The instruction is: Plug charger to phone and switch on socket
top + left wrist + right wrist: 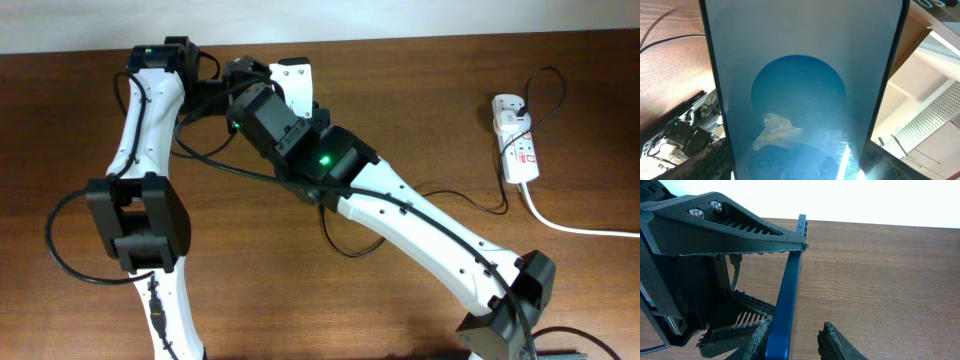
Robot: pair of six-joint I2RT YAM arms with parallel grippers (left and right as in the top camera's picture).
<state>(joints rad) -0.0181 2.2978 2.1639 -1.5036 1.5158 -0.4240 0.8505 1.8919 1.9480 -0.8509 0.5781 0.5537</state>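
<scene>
Your left gripper [785, 286] is clamped on the phone [800, 90]. Right gripper [796, 341]: fingers stand apart, straddling the phone's end.

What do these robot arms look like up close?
Both the left arm and right arm are white tubular links joined by boxy black joints, with thin black cables looping alongside. The right arm shows a small green light. The jaws are black and ribbed.

My left arm [150, 110] and right arm [420, 225] meet over a wooden table [300, 320]. Far right lies a white socket [517, 140]; a black charger cable [478, 204] runs toward my right arm.
</scene>
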